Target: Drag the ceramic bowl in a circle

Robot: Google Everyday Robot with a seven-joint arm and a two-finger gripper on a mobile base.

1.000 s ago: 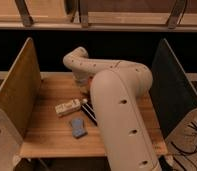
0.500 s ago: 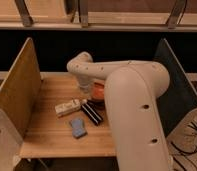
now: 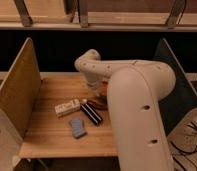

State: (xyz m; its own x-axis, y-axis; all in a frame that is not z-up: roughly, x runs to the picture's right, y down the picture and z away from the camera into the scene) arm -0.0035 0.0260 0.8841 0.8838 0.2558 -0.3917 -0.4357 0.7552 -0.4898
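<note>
The ceramic bowl (image 3: 98,103) shows only as orange-red slivers at the middle of the wooden table (image 3: 47,135), mostly hidden behind my white arm (image 3: 137,110). My gripper (image 3: 95,94) reaches down from the arm's bent wrist right at the bowl. The arm covers the contact between them.
A cream rectangular block (image 3: 67,107) lies left of the bowl. A black bar-shaped object (image 3: 92,114) lies in front of it, with a blue-grey pad (image 3: 78,127) nearer the front edge. A tan side panel (image 3: 17,90) and a dark side panel (image 3: 179,85) wall the table.
My arm has swung so its wrist sits further right and back over the table. The orange-red bowl now shows beside the wrist. The block, bar and pad have not moved.
</note>
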